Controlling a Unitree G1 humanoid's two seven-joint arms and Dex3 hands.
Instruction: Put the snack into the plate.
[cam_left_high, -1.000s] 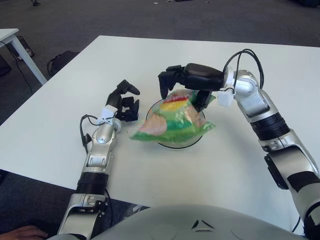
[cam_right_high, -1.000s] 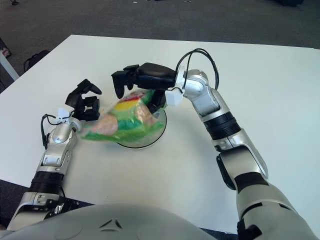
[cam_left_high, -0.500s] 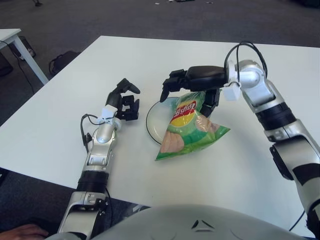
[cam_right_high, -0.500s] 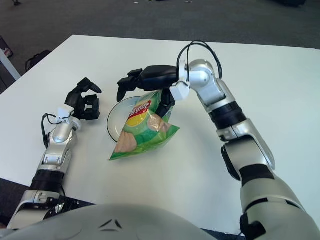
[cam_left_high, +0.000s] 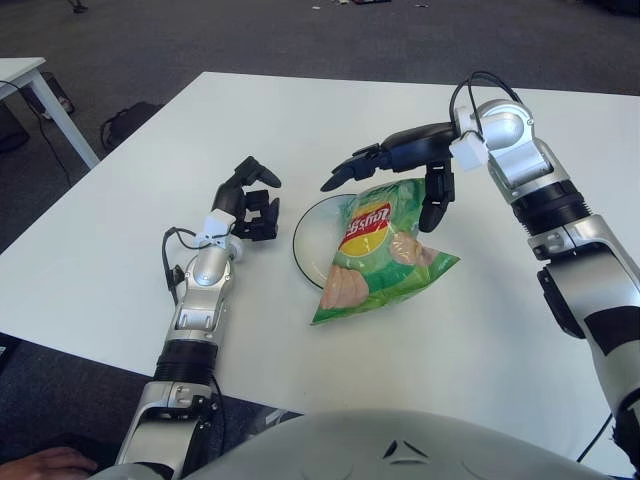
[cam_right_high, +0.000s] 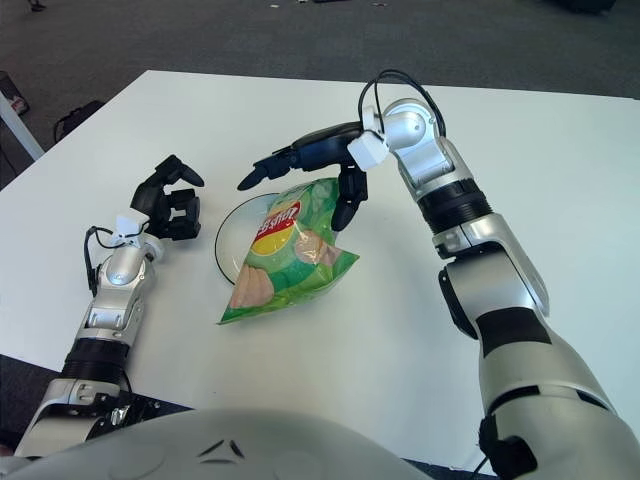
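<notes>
A white worktop (cam_left_high: 300, 110) stands on dark carpet, and on it you have a white plate (cam_left_high: 312, 240) with a green Lay's chip bag (cam_left_high: 380, 262) lying across its rim at 4 o'clock. Only the bag's upper left part rests on the plate; the lower end spills onto the worktop. Your right hand (cam_left_high: 400, 165) hovers just above the bag's top edge at 12 o'clock, fingers (cam_left_high: 437, 205) spread and holding nothing, so the release looks made. The bag is puffed, crinkled foil with a red-and-yellow logo and pictured chips. Your left hand (cam_left_high: 248, 205) shows at the plate's 9 o'clock, fingers curled, empty.
</notes>
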